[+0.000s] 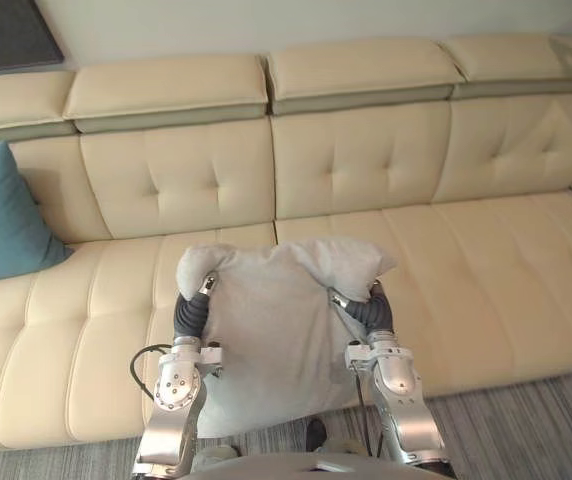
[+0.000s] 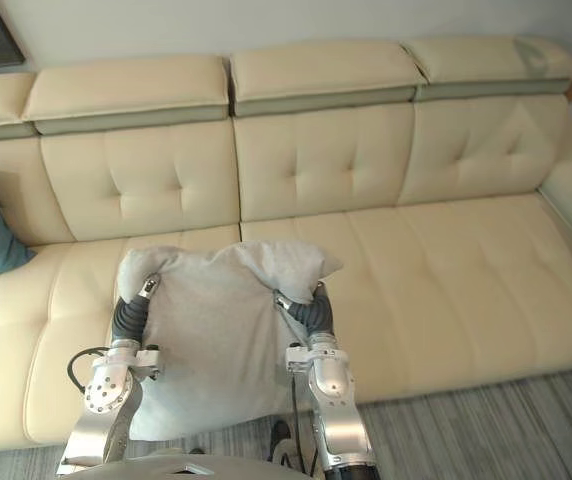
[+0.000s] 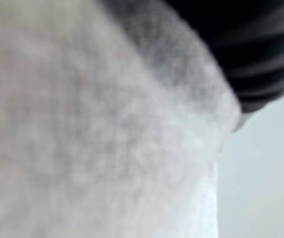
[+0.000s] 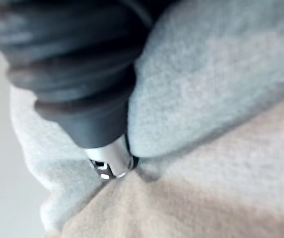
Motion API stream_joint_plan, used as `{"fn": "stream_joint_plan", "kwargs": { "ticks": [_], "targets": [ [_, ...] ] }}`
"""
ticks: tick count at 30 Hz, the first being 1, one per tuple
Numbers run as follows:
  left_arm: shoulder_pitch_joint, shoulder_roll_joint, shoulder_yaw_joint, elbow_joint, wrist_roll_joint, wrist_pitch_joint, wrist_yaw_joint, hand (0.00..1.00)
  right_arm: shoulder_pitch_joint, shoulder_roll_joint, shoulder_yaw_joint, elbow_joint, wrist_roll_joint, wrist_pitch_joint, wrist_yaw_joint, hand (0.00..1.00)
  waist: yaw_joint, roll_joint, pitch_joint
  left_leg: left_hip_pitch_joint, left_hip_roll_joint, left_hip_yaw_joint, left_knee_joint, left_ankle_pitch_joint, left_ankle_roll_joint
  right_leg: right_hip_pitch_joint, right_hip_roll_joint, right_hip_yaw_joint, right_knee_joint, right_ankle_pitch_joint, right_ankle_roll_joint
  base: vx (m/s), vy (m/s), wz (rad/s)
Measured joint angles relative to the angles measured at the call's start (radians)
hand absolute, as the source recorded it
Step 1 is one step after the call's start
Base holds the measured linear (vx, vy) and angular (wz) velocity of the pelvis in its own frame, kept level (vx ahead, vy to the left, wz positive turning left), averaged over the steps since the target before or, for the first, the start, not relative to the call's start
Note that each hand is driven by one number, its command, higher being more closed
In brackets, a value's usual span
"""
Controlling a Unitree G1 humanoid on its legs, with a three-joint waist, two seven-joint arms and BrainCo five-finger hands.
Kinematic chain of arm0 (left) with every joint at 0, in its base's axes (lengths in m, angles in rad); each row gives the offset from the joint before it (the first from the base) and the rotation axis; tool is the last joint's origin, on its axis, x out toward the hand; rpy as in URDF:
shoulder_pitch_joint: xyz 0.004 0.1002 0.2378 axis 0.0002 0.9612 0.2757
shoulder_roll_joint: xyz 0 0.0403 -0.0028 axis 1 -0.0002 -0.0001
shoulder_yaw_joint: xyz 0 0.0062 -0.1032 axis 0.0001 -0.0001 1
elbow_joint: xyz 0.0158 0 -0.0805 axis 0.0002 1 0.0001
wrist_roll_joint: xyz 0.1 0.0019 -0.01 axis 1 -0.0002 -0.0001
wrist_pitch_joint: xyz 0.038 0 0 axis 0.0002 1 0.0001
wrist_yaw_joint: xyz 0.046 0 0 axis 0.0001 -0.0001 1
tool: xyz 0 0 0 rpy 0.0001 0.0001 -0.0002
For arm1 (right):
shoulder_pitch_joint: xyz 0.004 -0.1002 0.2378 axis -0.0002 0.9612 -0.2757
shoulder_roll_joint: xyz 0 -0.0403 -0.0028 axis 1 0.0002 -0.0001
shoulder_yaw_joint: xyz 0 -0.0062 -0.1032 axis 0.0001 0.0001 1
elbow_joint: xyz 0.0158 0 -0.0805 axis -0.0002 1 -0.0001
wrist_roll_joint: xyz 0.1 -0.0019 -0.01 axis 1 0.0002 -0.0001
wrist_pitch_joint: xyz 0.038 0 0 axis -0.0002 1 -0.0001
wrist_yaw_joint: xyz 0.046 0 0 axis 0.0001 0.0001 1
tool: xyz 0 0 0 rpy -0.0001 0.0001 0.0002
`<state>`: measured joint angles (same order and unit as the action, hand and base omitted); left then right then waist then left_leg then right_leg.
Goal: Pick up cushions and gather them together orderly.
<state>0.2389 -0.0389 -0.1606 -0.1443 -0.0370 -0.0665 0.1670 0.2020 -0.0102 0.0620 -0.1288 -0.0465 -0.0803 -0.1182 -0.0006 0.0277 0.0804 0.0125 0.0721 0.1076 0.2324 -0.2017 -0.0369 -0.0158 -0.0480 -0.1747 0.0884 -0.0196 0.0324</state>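
Observation:
I hold a light grey cushion [image 1: 276, 330] upright between both hands, in front of the seat of a cream sofa [image 1: 486, 280]. My left hand [image 1: 194, 310] is at its upper left corner and my right hand [image 1: 371, 312] at its upper right corner. The cushion's top corners bulge over both hands but the metal fingertips show, pinching the fabric. In the left wrist view grey fabric [image 3: 82, 124] lies against the hand's dark cover [image 3: 251, 44]. The right wrist view shows the dark cover [image 4: 77, 64] pressed into the cushion [image 4: 216, 69]. A teal cushion [image 1: 1, 215] leans against the sofa's back at the far left.
The long cream sofa has tufted backs and padded headrests [image 1: 361, 65]. Its seat stretches bare to the right of the grey cushion. Grey striped carpet [image 1: 526, 430] runs along the sofa's front. A dark panel [image 1: 6, 35] hangs on the wall at the upper left.

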Motion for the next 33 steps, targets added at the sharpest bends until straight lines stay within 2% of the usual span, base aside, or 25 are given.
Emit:
{"fn": "stream_joint_plan", "kwargs": {
  "ticks": [1, 3, 4, 5, 6, 8, 11, 19, 22, 26, 30, 32, 33],
  "targets": [
    [-0.001, -0.001, -0.001, -0.004, 0.0, 0.0, -0.001, 1.0, 0.005, 0.0, -0.002, -0.012, 0.0, 0.0, 0.0, 1.0, 0.0, -0.003, -0.001, -0.006, -0.002, 0.004, 0.02, 0.0, 0.0, 0.005, -0.004, -0.006, -0.002, 0.0, 0.0, 0.07, 0.061, 0.45],
    [-0.011, -0.001, -0.002, -0.005, 0.0, -0.001, -0.003, 1.0, 0.021, 0.001, -0.005, -0.041, 0.001, 0.0, 0.0, 1.0, -0.003, -0.014, 0.001, -0.065, -0.009, 0.04, 0.158, 0.001, -0.004, 0.029, -0.031, -0.026, -0.012, 0.0, 0.0, 0.05, 0.076, 0.39],
    [-0.015, -0.001, -0.003, -0.005, -0.001, -0.002, -0.007, 1.0, 0.025, 0.002, -0.008, -0.048, 0.001, -0.001, 0.0, 1.0, 0.002, -0.031, 0.011, -0.11, -0.001, 0.092, 0.216, -0.028, 0.005, 0.04, -0.054, -0.028, -0.018, 0.001, 0.0, 0.02, 0.108, 0.23],
    [-0.01, -0.006, -0.017, -0.007, -0.001, -0.003, -0.008, 1.0, 0.031, 0.003, -0.019, -0.052, 0.001, -0.002, -0.001, 1.0, 0.004, 0.006, -0.008, -0.1, 0.041, 0.126, 0.109, 0.013, 0.005, 0.042, -0.032, -0.031, -0.018, -0.002, 0.007, 0.03, 0.122, 0.08],
    [-0.007, -0.007, -0.021, -0.007, -0.001, -0.003, -0.009, 1.0, 0.031, 0.005, -0.025, -0.048, 0.001, 0.0, -0.001, 1.0, 0.01, 0.011, -0.011, -0.083, 0.037, 0.122, 0.091, 0.002, 0.002, 0.044, -0.032, -0.023, -0.022, -0.006, 0.013, 0.06, 0.144, -0.01],
    [-0.009, 0.013, -0.018, -0.008, -0.001, -0.006, -0.013, 1.0, 0.042, 0.042, -0.027, -0.048, 0.0, 0.002, 0.001, 1.0, 0.008, -0.016, -0.015, -0.064, 0.009, 0.132, 0.018, 0.016, 0.009, 0.034, -0.051, -0.016, -0.035, -0.002, 0.019, 0.02, 0.113, -0.04],
    [-0.003, 0.034, -0.019, -0.008, -0.001, -0.006, -0.021, 1.0, 0.044, 0.05, -0.028, -0.047, -0.003, 0.003, 0.0, 1.0, 0.004, -0.031, -0.022, -0.059, -0.006, 0.147, -0.01, 0.028, 0.014, 0.018, -0.057, 0.005, -0.035, -0.002, 0.019, -0.03, 0.04, -0.11],
    [-0.034, 0.058, -0.026, 0.004, 0.0, -0.006, 0.012, 1.0, -0.055, 0.034, -0.009, 0.04, -0.042, 0.003, -0.032, 1.0, -0.013, -0.043, -0.032, -0.014, -0.014, 0.207, -0.124, 0.084, 0.004, -0.021, -0.046, 0.083, -0.05, 0.019, 0.024, -0.04, -0.019, -0.27],
    [-0.092, 0.069, -0.018, 0.043, 0.0, -0.006, 0.046, 1.0, -0.129, 0.022, 0.005, 0.08, -0.052, 0.005, -0.06, 1.0, -0.018, -0.043, -0.032, -0.028, -0.008, 0.247, -0.149, 0.102, 0.005, -0.058, -0.033, 0.124, -0.069, 0.059, 0.014, -0.1, -0.025, -0.43],
    [-0.252, 0.078, 0.001, 0.085, 0.001, -0.006, 0.111, 1.0, -0.305, 0.002, 0.02, 0.108, -0.059, 0.023, -0.121, 1.0, -0.012, -0.039, -0.013, -0.154, 0.0, 0.304, -0.096, 0.107, 0.021, -0.189, -0.033, 0.179, -0.075, 0.129, 0.016, -0.15, 0.003, -0.35],
    [-0.453, 0.112, 0.017, 0.087, 0.0, -0.006, 0.208, 1.0, -0.511, 0.0, 0.03, 0.108, -0.059, 0.025, -0.21, 1.0, 0.005, -0.032, 0.026, -0.325, 0.035, 0.308, 0.052, 0.079, 0.04, -0.335, -0.03, 0.186, 0.001, 0.136, 0.016, -0.22, -0.012, -0.05],
    [-0.597, 0.125, 0.051, 0.096, 0.0, -0.008, 0.278, 1.0, -0.657, -0.004, 0.034, 0.108, -0.059, 0.025, -0.264, 1.0, 0.02, -0.023, 0.04, -0.432, 0.05, 0.298, 0.114, 0.07, 0.042, -0.426, -0.031, 0.166, 0.044, 0.132, 0.019, -0.27, -0.04, 0.11],
    [-0.632, 0.132, 0.052, 0.104, 0.0, -0.011, 0.291, 1.0, -0.689, -0.007, 0.034, 0.108, -0.059, 0.026, -0.276, 1.0, 0.025, -0.02, 0.05, -0.444, 0.051, 0.294, 0.12, 0.067, 0.037, -0.439, -0.032, 0.162, 0.054, 0.131, 0.019, -0.23, -0.045, 0.21]
  ]
}}
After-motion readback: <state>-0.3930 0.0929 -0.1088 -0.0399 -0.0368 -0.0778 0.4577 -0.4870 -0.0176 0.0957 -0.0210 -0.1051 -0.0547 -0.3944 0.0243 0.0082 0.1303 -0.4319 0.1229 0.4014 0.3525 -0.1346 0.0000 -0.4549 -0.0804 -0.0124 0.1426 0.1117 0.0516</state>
